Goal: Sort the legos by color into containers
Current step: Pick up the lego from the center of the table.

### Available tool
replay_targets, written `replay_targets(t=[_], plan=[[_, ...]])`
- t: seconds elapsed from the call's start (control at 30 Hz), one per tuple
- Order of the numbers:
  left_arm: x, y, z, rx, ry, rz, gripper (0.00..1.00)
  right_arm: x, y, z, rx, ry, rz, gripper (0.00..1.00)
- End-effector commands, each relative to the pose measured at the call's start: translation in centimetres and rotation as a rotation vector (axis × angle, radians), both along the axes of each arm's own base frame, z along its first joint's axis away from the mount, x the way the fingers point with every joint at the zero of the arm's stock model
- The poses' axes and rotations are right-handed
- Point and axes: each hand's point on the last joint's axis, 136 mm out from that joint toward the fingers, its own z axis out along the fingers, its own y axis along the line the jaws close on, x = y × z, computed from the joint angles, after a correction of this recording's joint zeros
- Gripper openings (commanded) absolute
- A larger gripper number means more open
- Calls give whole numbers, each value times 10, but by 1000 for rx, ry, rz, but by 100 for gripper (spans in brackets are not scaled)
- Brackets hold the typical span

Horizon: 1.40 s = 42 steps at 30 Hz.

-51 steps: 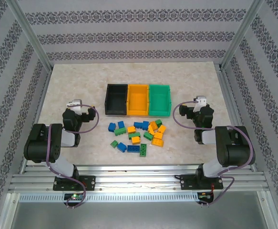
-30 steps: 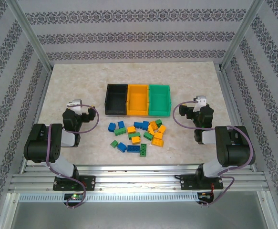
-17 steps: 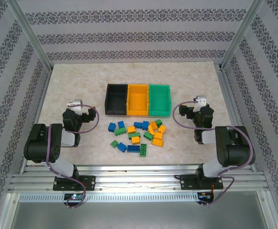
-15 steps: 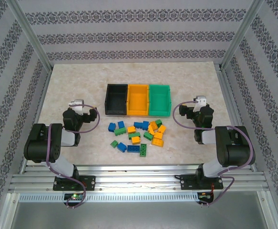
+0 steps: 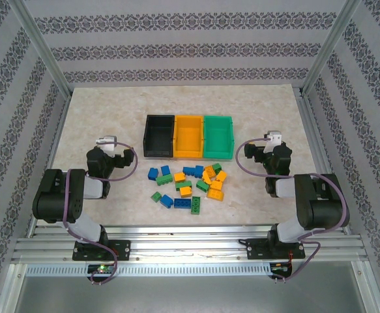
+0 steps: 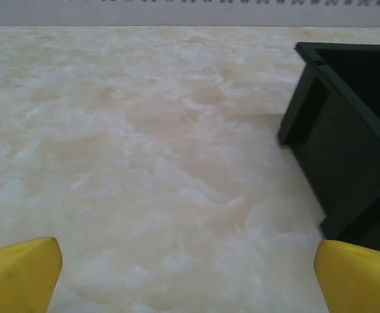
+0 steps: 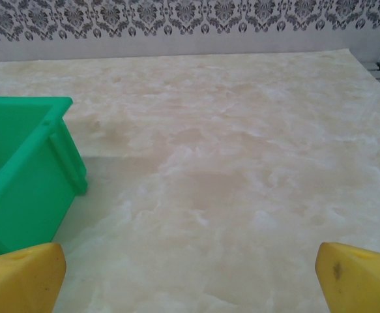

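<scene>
Several blue, green and yellow-orange legos [image 5: 188, 184] lie scattered on the table in front of three containers in a row: black [image 5: 158, 135], orange-yellow [image 5: 189, 135] and green [image 5: 218, 135]. My left gripper [image 5: 116, 156] hovers left of the pile, open, its yellow fingertips [image 6: 20, 270] wide apart with bare table between them; the black container [image 6: 346, 143] stands to its right. My right gripper [image 5: 266, 151] sits right of the pile, open and empty, with the green container [image 7: 20, 169] at its left.
Metal frame posts [image 5: 43, 55] and patterned walls [image 5: 190, 45] enclose the marble table [image 5: 98, 111]. Open surface lies behind and to both sides of the bins.
The left gripper has shifted slightly forward and to the right. The right arm and the legos have not moved.
</scene>
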Motion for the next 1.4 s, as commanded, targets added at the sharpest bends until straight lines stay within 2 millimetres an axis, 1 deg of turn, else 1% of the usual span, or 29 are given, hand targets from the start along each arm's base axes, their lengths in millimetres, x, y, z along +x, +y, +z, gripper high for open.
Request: replay_targets(t=[0.0,0.1,0.13,0.17,0.2,0.27,0.3,0.37,0.43,0.53,0.6,0.73,0.8,0.97,1.07,1.1,1.13,1.2,1.33,1.37], plan=[[-6,19,28,4,-62,131,99,-10,1,27,-14,-66,-6,98],[-10,25,48,0,-41,174,99,-20,-1,45,-12,-97,-23,98],[-11,30,56,-30,-26,213,99,-21,-4,54,7,-107,-42,98],[-14,36,63,-86,-4,267,99,-23,-9,61,61,-96,-87,99],[-16,35,68,-112,15,273,99,-24,-13,67,109,-75,-116,98],[-18,29,82,-145,5,239,99,-26,-11,76,183,-9,-119,98],[-19,25,84,-173,-6,228,99,-27,-7,78,211,15,-99,98],[-22,12,92,-227,-16,160,99,-25,5,82,274,43,-28,98],[-24,-2,93,-276,46,100,99,-23,18,82,334,88,34,98],[-29,-21,88,-342,166,24,99,-21,32,72,409,174,77,98],[-35,-32,81,-394,242,-11,99,-21,42,64,426,228,100,98],[-52,-48,62,-508,373,-15,100,-21,68,45,398,301,140,98],[-61,-61,52,-532,436,-40,100,-20,79,37,370,325,153,98],[-89,-102,28,-480,651,-140,100,-21,99,21,317,353,171,98],[-103,-125,19,-421,769,-216,100,-26,103,12,219,340,147,98],[-106,-129,16,-399,796,-223,99,-29,104,12,192,333,142,98],[-109,-134,13,-371,826,-232,96,-32,103,13,167,319,127,98],[-112,-138,3,-318,874,-233,89,-36,103,13,155,291,112,98],[-107,-137,-14,-219,966,-206,70,-39,106,15,146,269,111,98],[-106,-137,-18,-192,985,-196,70,-39,106,16,140,264,109,98]])
